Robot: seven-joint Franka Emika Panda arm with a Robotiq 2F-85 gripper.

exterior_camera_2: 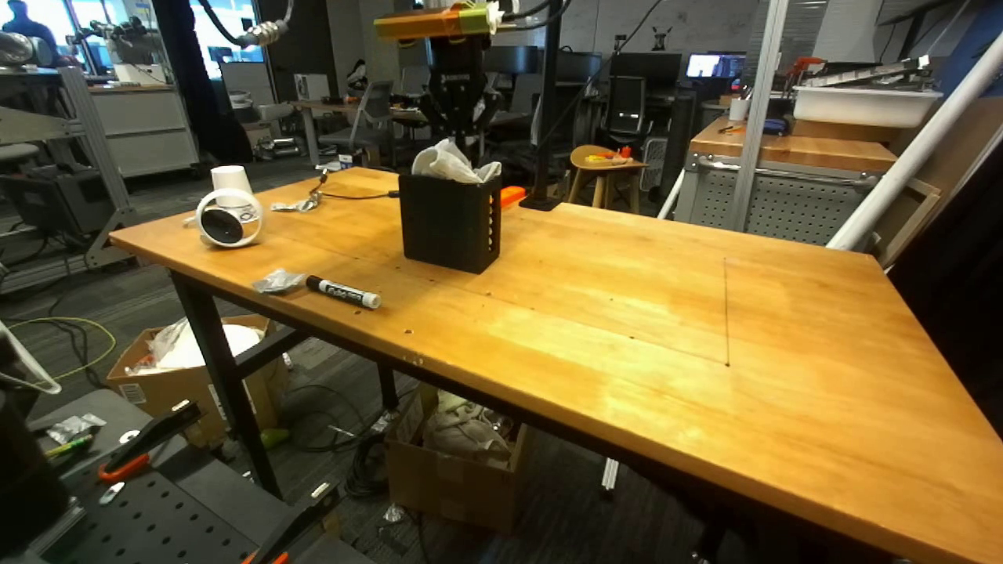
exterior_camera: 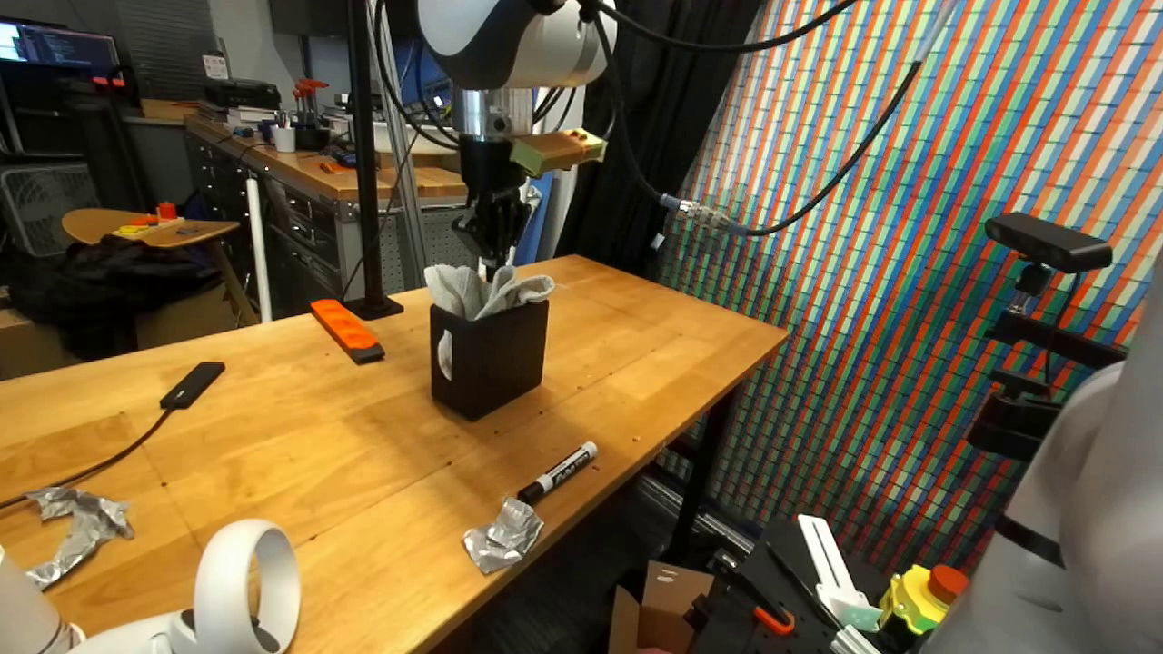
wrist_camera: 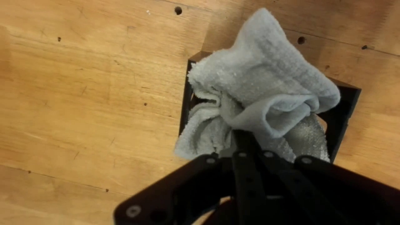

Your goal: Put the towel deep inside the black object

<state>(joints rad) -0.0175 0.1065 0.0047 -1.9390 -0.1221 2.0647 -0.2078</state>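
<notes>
On wooden tabletop (exterior_camera_2: 705, 313), found pale-grey towel (wrist_camera: 259, 72) bunched in black perforated box (exterior_camera: 495, 363), partly above rim; black-capped marker (exterior_camera_2: 345, 293) nearer. Noted Robotiq gripper (exterior_camera: 491, 266) at narrowest among folds; cannot tell whether pinching towel.

Showing pale grey on the towel (wrist_camera: 265, 72), black on the box (exterior_camera: 491, 363), honey-brown on the table (exterior_camera_2: 791, 313); mixing black and white on the marker (exterior_camera: 558, 471); striping the backdrop (exterior_camera: 772, 409) orange, blue, green, white.

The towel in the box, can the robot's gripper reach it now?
Probably yes, for pushing: the shut gripper points down right at the towel, which pokes up out of the box, with nothing seen in between.
</notes>
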